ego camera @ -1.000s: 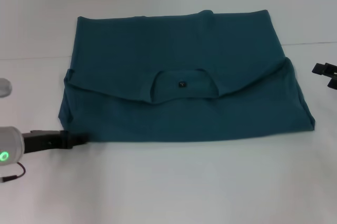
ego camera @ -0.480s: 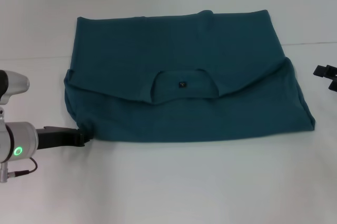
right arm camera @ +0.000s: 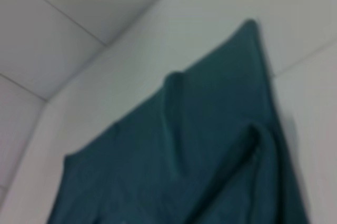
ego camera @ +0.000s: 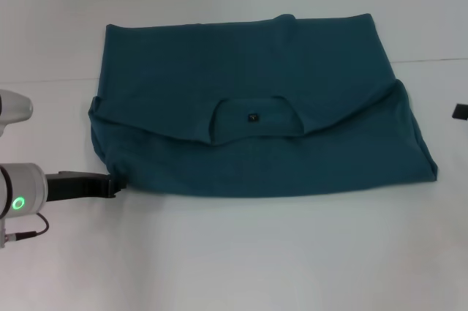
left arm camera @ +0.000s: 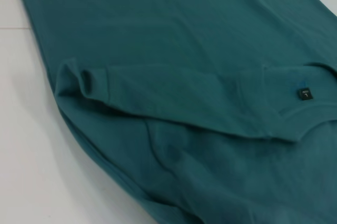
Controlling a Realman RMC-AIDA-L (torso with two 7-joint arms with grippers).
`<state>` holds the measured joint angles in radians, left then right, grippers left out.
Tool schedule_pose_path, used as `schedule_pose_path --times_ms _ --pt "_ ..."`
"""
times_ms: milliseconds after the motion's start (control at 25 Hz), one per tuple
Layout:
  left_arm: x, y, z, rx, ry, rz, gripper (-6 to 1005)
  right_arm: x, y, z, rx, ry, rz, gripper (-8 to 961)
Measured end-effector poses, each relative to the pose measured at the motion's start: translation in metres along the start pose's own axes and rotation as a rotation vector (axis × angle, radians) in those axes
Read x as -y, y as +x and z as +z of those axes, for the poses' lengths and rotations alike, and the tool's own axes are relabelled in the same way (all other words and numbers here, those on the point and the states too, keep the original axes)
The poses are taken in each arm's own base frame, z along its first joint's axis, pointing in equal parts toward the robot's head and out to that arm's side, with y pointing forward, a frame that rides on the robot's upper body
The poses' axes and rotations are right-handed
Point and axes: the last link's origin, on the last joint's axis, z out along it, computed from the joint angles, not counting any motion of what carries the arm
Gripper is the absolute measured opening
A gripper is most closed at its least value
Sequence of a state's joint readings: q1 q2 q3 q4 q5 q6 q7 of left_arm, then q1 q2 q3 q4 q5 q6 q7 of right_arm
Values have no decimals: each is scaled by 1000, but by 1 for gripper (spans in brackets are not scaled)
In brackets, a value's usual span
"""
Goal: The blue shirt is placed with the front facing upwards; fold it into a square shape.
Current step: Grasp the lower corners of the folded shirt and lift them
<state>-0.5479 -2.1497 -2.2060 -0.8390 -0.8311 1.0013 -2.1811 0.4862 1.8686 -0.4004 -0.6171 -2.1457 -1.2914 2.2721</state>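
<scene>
The blue shirt (ego camera: 252,117) lies flat on the white table (ego camera: 256,252), folded into a wide band with its collar (ego camera: 252,117) and small dark neck label (ego camera: 253,116) showing in the middle. The left gripper (ego camera: 115,184) reaches in low and level from the robot's left, its dark tip right at the shirt's near left corner, the cloth just ahead of it. Its fingers are pinching the hem. Compared with half a second back, the left arm has slid slightly away from the cloth, tip staying at the corner. The right gripper (ego camera: 461,112) has pulled out almost entirely, only a dark sliver at the far right edge, well clear of the shirt's right side.
</scene>
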Motion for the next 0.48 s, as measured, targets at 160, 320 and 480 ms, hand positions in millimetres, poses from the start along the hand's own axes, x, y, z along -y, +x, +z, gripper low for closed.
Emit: schedule_pose_path --times_ms 160,320,480 --pt "-4 2 -2 1 -19 9 42 4 -8 -9 -77 65 -15 853" --pt "-5 3 -4 2 -25 13 42 0 -15 -12 -164 105 -32 855" --pt "-6 6 -3 2 -29 18 43 -15 -22 -3 -211 122 -86 856"
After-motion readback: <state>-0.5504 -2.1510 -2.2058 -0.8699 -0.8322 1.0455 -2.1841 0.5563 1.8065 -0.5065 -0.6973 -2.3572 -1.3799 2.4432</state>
